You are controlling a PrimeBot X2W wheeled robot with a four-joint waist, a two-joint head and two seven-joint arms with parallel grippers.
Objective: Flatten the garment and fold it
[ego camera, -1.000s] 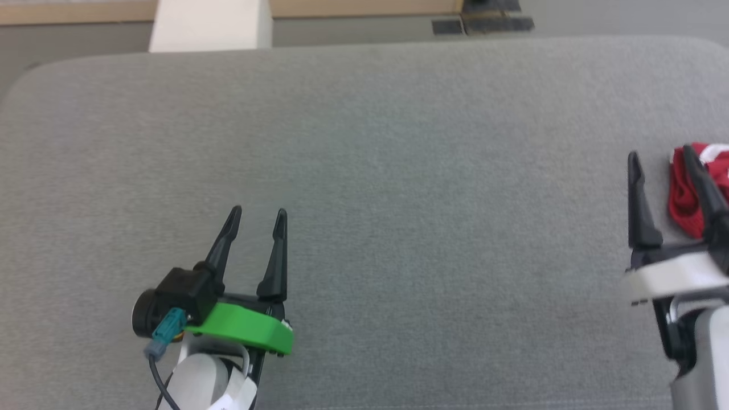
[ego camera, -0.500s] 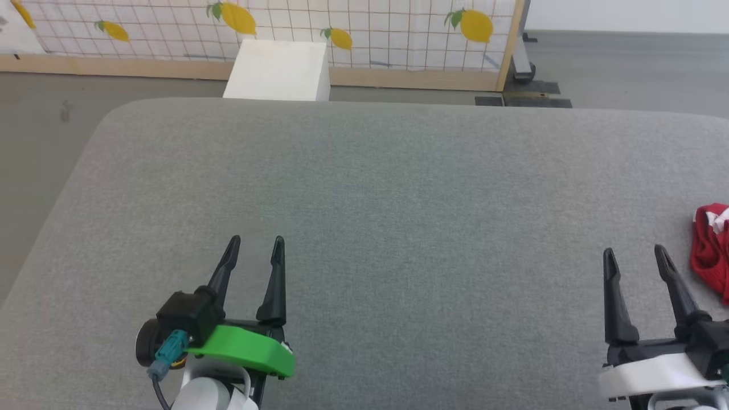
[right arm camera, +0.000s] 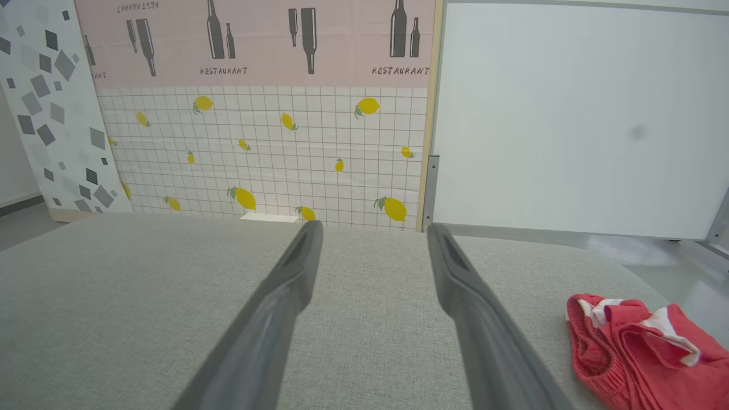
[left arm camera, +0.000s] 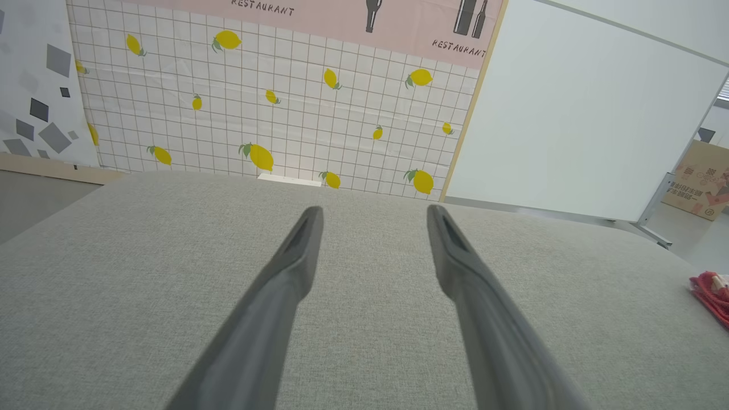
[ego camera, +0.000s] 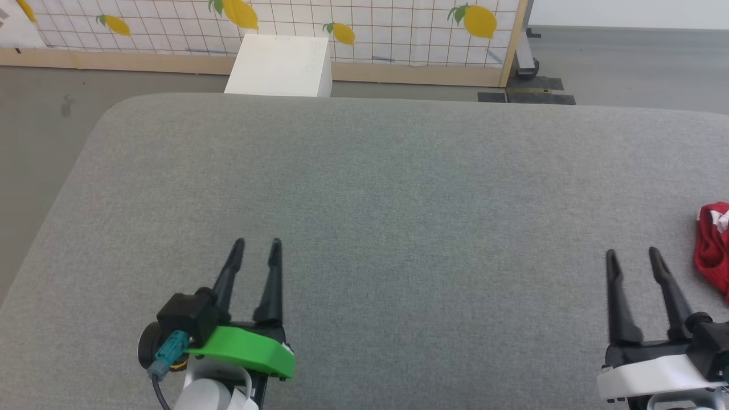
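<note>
The garment [ego camera: 713,245] is a crumpled heap of bright red fabric with white stripes, lying at the far right edge of the grey padded table [ego camera: 376,188]. The right wrist view has the garment [right arm camera: 643,353] at lower right, and the left wrist view catches the garment [left arm camera: 712,293] at the right border. My right gripper [ego camera: 632,257] hovers open just left of the heap, apart from it, with nothing between its fingers [right arm camera: 285,296]. My left gripper [ego camera: 256,246] stands open over bare table at lower left, holding nothing.
A white box [ego camera: 280,65] stands on the floor beyond the table's far edge. Behind it runs a lemon-print tiled panel [ego camera: 319,23] with a wooden base. Dark floor plates [ego camera: 527,97] lie at the back right. The table corner at far left is rounded.
The camera tilted up a second ago, bringing the far wall into view. Both grippers' fingers have narrowed slightly in the last half second. The garment lies as before.
</note>
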